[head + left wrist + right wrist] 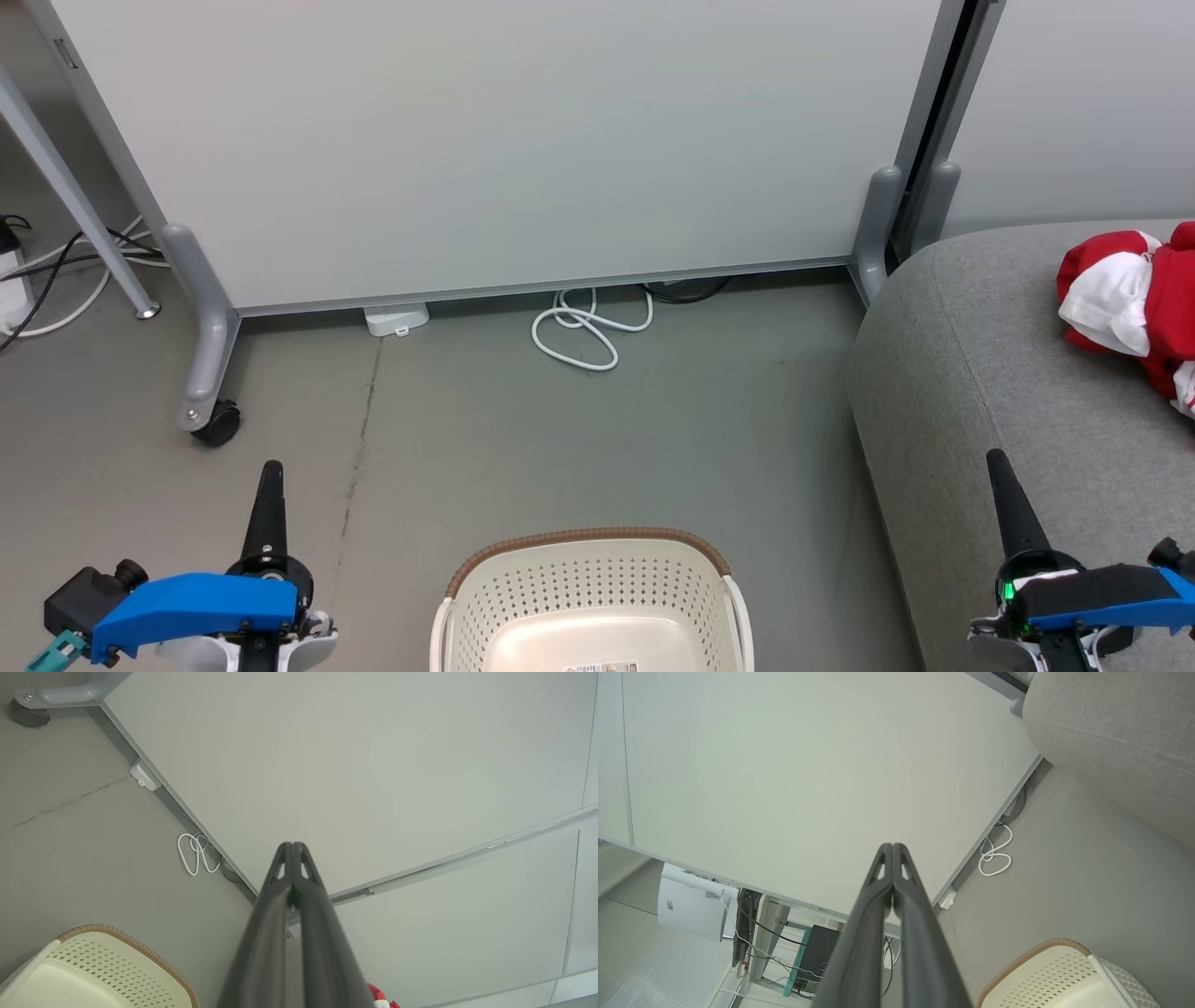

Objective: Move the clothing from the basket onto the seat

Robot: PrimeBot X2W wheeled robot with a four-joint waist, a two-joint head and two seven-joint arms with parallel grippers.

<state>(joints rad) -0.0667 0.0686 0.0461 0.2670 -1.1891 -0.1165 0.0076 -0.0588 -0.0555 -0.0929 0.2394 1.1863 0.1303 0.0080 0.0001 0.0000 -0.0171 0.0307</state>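
The cream basket (592, 597) with its brown rim stands on the floor at the bottom centre, and its visible inside holds no garment. It also shows in the left wrist view, basket (93, 970), and the right wrist view, basket (1055, 975). The red and white clothing (1134, 299) lies bunched on the grey seat (1008, 392) at the right. A red scrap of the clothing (378, 996) peeks beside my left fingers. My left gripper (270, 471) is shut and holds nothing, left of the basket. My right gripper (997, 462) is shut and holds nothing, over the seat's front part.
A large pale wheeled partition (504, 140) stands behind the basket, with a caster (217, 422) at its left foot. A white coiled cable (583, 331) and a small white box (397, 319) lie at its base. Cables and a metal leg (75, 196) are at the far left.
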